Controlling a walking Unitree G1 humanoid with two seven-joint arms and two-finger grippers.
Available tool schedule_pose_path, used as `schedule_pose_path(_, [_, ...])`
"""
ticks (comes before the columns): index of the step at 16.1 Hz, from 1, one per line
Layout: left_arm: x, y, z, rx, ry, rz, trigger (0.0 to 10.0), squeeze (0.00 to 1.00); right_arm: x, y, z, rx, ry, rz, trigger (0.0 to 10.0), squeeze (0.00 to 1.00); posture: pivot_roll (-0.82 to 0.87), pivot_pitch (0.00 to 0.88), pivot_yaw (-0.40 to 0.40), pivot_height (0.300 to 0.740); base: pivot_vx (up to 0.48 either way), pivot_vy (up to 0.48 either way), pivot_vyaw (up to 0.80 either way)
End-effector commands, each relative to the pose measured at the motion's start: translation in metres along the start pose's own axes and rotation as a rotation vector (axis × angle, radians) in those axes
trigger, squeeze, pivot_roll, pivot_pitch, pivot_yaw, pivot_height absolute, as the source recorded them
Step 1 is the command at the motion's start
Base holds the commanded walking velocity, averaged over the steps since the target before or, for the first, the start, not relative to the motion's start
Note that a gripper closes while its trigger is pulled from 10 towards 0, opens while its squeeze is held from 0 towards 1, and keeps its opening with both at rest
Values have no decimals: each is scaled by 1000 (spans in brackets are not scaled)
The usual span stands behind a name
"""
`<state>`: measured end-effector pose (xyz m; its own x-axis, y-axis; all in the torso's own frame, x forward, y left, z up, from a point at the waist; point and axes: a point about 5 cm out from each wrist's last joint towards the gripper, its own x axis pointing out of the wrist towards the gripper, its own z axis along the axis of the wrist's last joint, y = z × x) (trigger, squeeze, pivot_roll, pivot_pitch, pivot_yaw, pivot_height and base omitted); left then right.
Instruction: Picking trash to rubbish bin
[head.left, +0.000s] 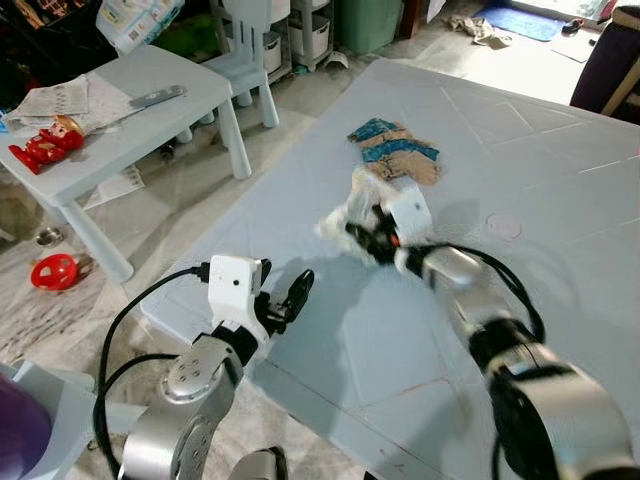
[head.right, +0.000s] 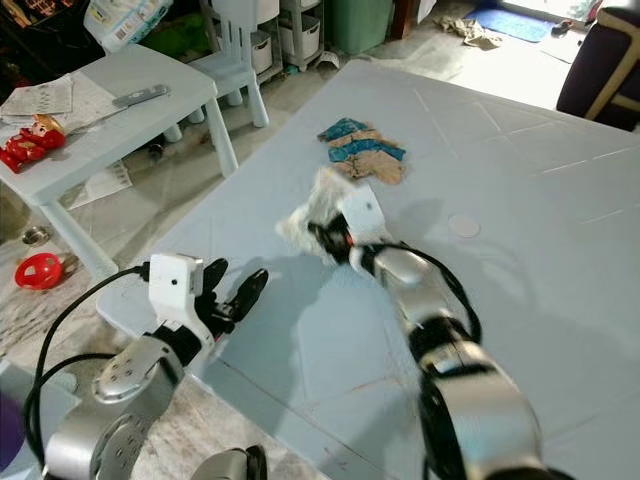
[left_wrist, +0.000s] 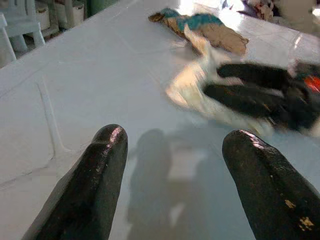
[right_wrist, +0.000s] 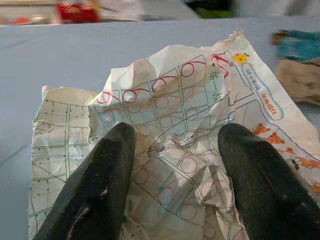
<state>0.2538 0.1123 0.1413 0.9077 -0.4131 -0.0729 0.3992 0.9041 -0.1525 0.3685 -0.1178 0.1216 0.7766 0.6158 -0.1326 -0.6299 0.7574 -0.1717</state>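
On pale blue table (head.left: 560, 200), mid-surface: crumpled paper sheet (right_wrist: 190, 130), white, printed with green grid, red circles, cartoon figures. Lies directly before right gripper (head.left: 362, 236), partly between its fingers; fingers (right_wrist: 95, 185) clamped on it, paper under and ahead of tips. Just beyond paper: teal-and-tan cloth (head.left: 398, 150), near but separate. Left gripper (head.right: 232, 296) at near table edge, fingers parted, hovering over bare surface, well apart from paper. Off table to left: small white side table (head.left: 150, 110) bearing red toy (head.left: 45, 145); red bowl (head.left: 52, 271) on floor.

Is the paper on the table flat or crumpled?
Crumpled: the paper shows many creases and raised folds between the right gripper fingers.
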Motion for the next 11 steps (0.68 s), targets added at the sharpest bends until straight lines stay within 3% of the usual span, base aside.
schedule_pose_path(1, [3,4,-1,2,-1,16,10000,0,-22,16,-49,72,171,111,10000,0,78,173,-23,740,0,0,0])
schedule_pose_path(3, [8,7,0,-1,-10,17,10000,0,-42,11,-51,66,153,168,10000,0,41,164,-19,740,0,0,0])
schedule_pose_path(6, [20,9,4,7,-33,4,10000,0,-72,4,-32,66,104,259,10000,0,10,144,-16,740,0,0,0])
schedule_pose_path(11, [26,11,4,8,-49,7,10000,0,-74,-23,3,72,20,131,10000,0,6,122,-24,740,0,0,0])
